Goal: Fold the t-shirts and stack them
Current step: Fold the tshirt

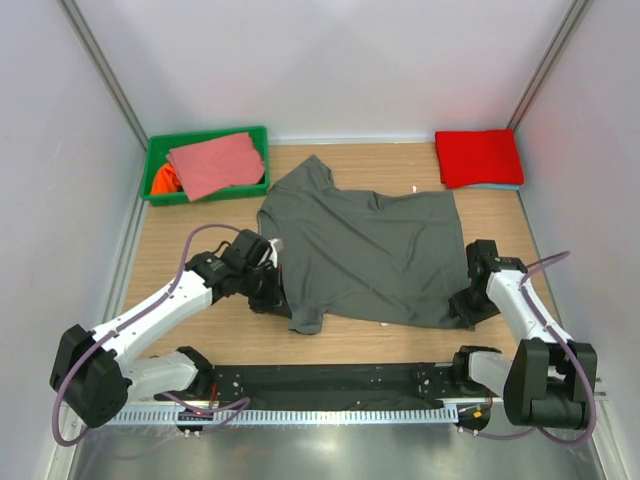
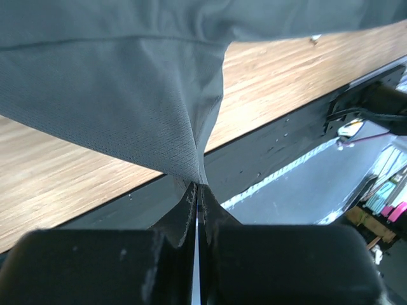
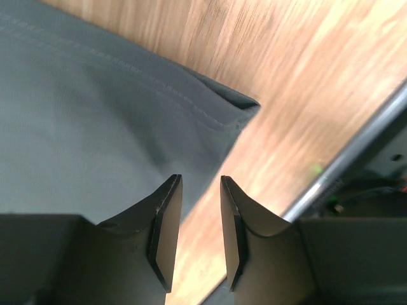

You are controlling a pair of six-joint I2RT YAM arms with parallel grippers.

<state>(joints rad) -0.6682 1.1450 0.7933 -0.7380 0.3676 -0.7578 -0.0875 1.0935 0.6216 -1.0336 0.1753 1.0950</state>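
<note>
A dark grey t-shirt (image 1: pixel 365 255) lies spread on the wooden table, neck to the left. My left gripper (image 1: pixel 265 285) is shut on a pinch of its cloth at the near left, and in the left wrist view (image 2: pixel 198 189) the grey fabric (image 2: pixel 127 95) rises taut from the closed tips. My right gripper (image 1: pixel 466 303) is open and empty over the shirt's near right hem corner (image 3: pixel 245 107); the fingertips (image 3: pixel 168 190) hang just above the shirt's edge (image 3: pixel 76 108). A folded red t-shirt (image 1: pixel 478 157) lies on a light-blue one (image 1: pixel 505 186) at the far right.
A green plastic bin (image 1: pixel 204 139) stands at the far left, holding a salmon-pink t-shirt (image 1: pixel 215 163) and an orange one (image 1: pixel 163 180). White walls close in the table on three sides. A black rail (image 1: pixel 330 380) runs along the near edge.
</note>
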